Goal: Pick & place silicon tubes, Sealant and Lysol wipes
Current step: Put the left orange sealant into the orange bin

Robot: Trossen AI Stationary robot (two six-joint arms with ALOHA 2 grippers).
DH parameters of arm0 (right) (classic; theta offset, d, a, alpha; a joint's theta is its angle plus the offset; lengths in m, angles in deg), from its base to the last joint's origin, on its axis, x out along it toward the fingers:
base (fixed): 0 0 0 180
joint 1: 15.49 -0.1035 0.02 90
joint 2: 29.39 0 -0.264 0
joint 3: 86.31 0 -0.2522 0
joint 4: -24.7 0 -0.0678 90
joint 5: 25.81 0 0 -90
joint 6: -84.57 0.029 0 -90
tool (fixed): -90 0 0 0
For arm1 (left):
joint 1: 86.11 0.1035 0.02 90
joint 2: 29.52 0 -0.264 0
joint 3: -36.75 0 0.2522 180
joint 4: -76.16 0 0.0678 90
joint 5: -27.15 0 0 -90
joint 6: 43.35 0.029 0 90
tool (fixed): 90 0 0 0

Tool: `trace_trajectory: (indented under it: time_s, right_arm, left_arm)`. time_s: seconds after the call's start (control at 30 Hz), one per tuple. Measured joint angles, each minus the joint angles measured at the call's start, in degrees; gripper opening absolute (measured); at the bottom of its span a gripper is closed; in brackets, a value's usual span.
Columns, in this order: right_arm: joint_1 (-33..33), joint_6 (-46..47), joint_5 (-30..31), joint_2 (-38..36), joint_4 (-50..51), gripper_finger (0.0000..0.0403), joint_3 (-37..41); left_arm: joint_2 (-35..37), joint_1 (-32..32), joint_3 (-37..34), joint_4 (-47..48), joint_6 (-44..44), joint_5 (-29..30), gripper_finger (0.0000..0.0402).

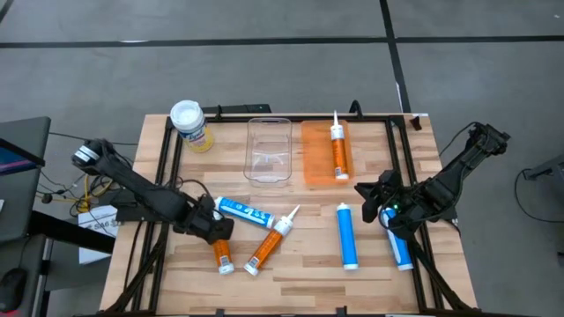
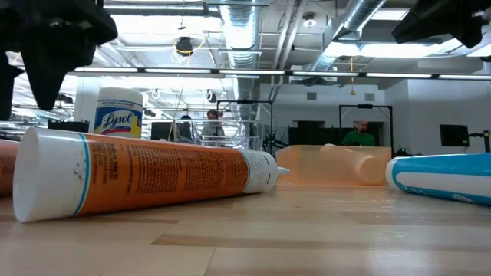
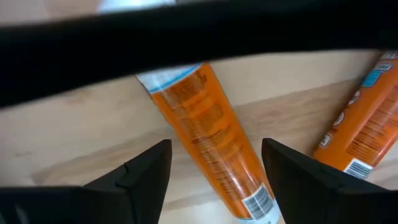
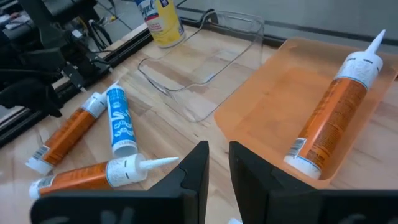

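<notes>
Hovering low over the near-left part of the table (image 1: 291,277), the left gripper (image 1: 214,227) has its fingers spread wide with an orange tube (image 3: 211,140) lying between and below them, not yet touched; this is the leftmost orange tube, full-length and capped at the near end. The step in hand looks like the pick of that tube. The next move calls for a straight descent so both fingers bracket the tube's body, then a close and a lift clear of its neighbour, a second orange tube (image 1: 269,242) with a white nozzle lying just beside it. A blue tube (image 1: 242,210) lies just behind the gripper and could be nudged on the way up.

Toward the right, the right gripper (image 1: 377,201) waits above the table with its fingers narrowly parted and nothing between them. Two more blue tubes lie near it: one (image 1: 347,236) in the open, another (image 1: 401,251) partly under the arm.

Farther back, an orange tray (image 1: 317,158) already holds one orange tube with a nozzle (image 1: 338,151), so the tray seems to be the goal for the orange ones. Beside it sits an unfilled clear bin (image 1: 269,150). At the far left corner, the Lysol wipes (image 1: 190,125) stand upright, untouched.
</notes>
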Motion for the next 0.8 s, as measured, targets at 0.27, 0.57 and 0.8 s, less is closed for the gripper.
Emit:
trace_trajectory:
  time_s: [0.27, 0.57, 0.8]
  right_arm:
    - [-0.46, -4.43, -0.09, 0.0, -0.03, 0.0054, 0.0]
    - [-0.46, -4.43, -0.39, 0.0, -0.09, 0.0054, 0.0]
    - [-0.46, -4.94, -0.11, 0.0, -2.01, 0.0054, 0.0]
  left_arm:
    - [-2.95, -0.02, 0.0, -2.13, -0.4, -1.98, 0.0281]
    - [-2.95, -0.02, 0.0, -1.08, -3.31, 1.2, 0.0325]
    - [-3.12, 0.03, 0.0, -2.05, -3.62, 6.23, 0.0333]
